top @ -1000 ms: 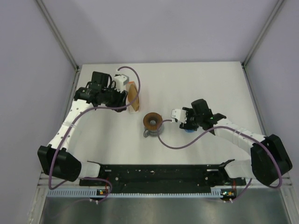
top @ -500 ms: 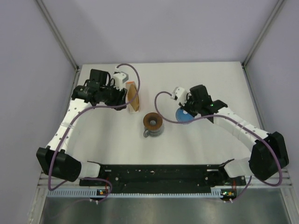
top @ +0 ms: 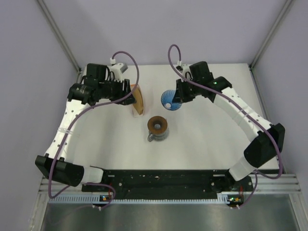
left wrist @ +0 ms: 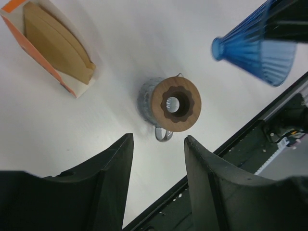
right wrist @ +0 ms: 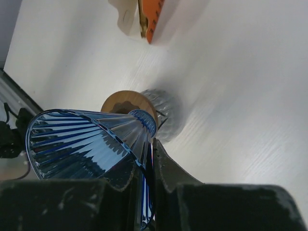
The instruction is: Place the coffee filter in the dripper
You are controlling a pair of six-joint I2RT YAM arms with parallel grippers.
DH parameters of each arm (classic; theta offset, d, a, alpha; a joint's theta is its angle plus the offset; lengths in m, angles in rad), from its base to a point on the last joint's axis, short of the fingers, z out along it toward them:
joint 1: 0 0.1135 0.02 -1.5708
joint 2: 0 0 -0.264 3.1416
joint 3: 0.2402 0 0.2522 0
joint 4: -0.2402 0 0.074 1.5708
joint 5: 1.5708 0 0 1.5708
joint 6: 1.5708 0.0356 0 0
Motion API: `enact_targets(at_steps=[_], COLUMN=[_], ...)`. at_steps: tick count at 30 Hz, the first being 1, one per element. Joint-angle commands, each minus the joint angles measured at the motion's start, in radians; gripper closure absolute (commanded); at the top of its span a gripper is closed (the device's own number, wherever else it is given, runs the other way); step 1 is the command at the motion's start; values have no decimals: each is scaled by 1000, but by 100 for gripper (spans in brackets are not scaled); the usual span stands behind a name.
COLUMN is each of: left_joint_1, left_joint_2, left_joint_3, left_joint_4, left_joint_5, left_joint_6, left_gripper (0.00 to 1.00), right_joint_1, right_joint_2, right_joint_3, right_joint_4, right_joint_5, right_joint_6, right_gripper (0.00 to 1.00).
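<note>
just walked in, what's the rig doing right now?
The right gripper is shut on the wall of the blue dripper, holding it on its side off the table, beyond the glass jug. The left gripper hangs open by the filter pack, holding nothing. The filter step is not yet done.

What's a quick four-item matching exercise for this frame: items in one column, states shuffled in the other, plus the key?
Items
1. dripper
2. filter pack
3. jug
4. left hand

States
a. open, holding nothing
b. brown ring on top
c. clamped in the right hand, tipped sideways
d. brown filters inside

Pairs: 1-c; 2-d; 3-b; 4-a
</note>
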Motion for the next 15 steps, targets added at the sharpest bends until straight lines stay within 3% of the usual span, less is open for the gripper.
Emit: enact_targets(at_steps=[1, 8, 15], left_joint_1=[-5, -91, -125], left_joint_2=[34, 62, 118], left_joint_3=[-25, -131, -154], left_joint_4=[94, 207, 234], left_joint_5=[119, 124, 111], left_joint_6=[-227, -332, -397], left_gripper=[48, 48, 62], right_joint_1=[52, 123, 172], right_joint_2=[87, 164, 215], right_joint_3=[57, 74, 66], right_joint_4=[-57, -57, -57], right_joint_5=[-97, -48, -15], right_joint_6=[175, 207, 212], right_gripper=[100, 100, 100])
